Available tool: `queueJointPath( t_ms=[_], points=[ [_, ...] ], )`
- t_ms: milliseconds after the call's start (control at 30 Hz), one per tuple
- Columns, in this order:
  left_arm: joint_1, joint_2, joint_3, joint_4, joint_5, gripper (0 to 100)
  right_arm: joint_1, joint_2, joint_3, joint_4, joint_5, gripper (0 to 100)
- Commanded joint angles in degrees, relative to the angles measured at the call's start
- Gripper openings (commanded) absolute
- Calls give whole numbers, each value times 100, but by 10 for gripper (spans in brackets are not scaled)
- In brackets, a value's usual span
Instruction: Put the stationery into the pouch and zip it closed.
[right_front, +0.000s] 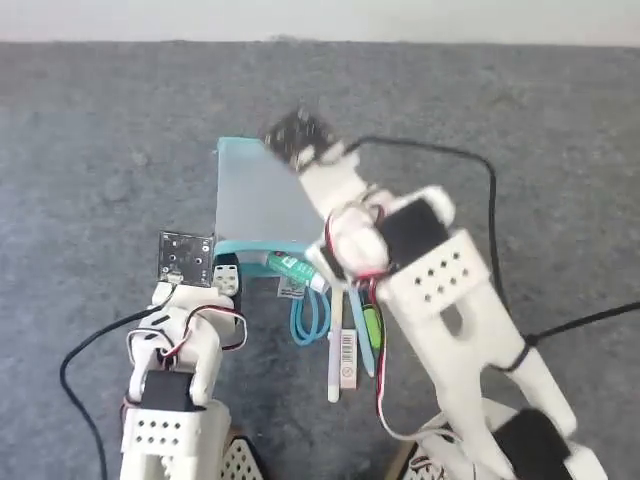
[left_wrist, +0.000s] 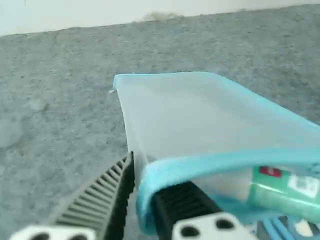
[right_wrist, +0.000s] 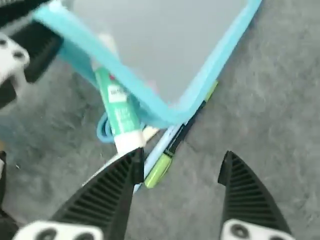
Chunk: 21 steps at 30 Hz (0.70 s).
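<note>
- Grey felt covers the desk (right_front: 100, 150), with a pale wall strip along its far edge.
- My left claw (left_wrist: 142, 175) is clenched on the pouch (left_wrist: 200, 115). One ribbed finger sits outside the teal rim and the other inside the mouth, pinching the rim at its corner.
- My right claw (right_wrist: 183, 155) is released, jaws spread wide with nothing between them. It hangs above the pens just outside the pouch's other mouth corner.
- From above, the pouch lies flat on the desk between the two arms, translucent with teal trim, its mouth facing the arm bases and unzipped.
- A green glue stick (right_wrist: 116, 107) lies across the mouth, body under the rim, white cap poking out.
- Just outside the mouth a blue cord loop (right_front: 310, 318) rests on the desk, near the glue stick.
- Beside the loop lies a white pen (right_front: 340, 350), then a light blue pen (right_front: 358, 335) and a green marker (right_front: 371, 325), all close together and partly under my right arm.
</note>
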Motion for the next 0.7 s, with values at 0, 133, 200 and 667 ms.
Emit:
queueJointPath(
  t_ms=[0,133,200,667],
  points=[
    [44,-70,-224,-79,-9,13,75,-541,1064,-567,132,245],
    [44,-70,-215,-79,-9,13,57,-558,1618,-1077,114,245],
    [44,-70,-207,-79,-9,13,57,-558,1609,-1174,105,245],
    [79,-70,-198,-70,-9,13,-998,-558,1090,-1640,-97,245]
  ],
)
